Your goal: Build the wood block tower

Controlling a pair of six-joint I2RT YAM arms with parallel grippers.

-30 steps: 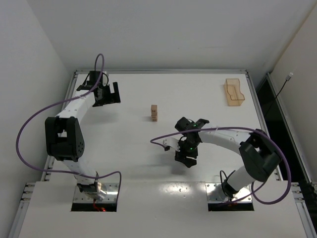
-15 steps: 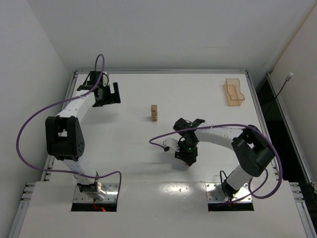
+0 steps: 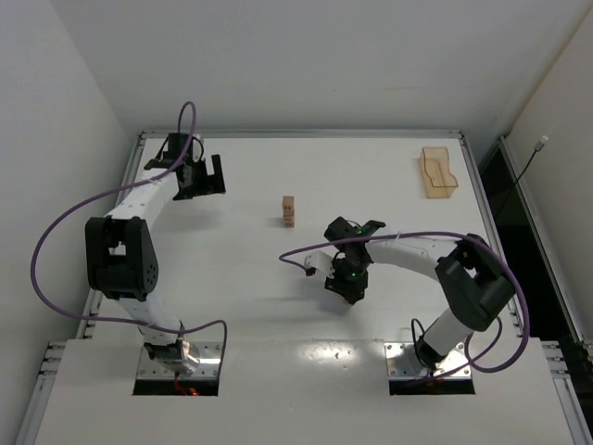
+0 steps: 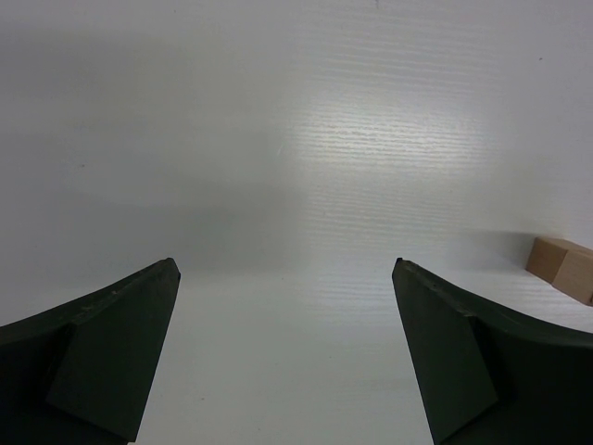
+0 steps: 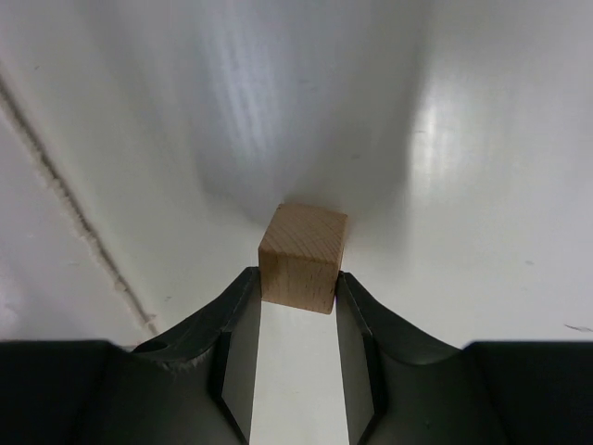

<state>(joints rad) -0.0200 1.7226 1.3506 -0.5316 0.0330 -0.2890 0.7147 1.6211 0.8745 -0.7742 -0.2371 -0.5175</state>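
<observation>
Your right end effector point(image 5: 296, 282) pinches one block point(image 5: 302, 252) by its fingertips; left end effector point(image 4: 285, 267) gapes empty. Lift straight, keep block level, approach tower point(image 3: 289, 211) from above.

The overhead camera is looking down from high behind the arm bases, taking in the whole flat white table point(image 3: 389, 176) from afar. The left wrist camera is skimming low across that tabletop, catching a light tan wooden block point(image 4: 561, 269) at its right edge. The right wrist camera is sitting close over a small tan wooden cube point(image 5: 301, 255), at the spot the overhead view is showing beneath the right gripper point(image 3: 348, 287).
</observation>
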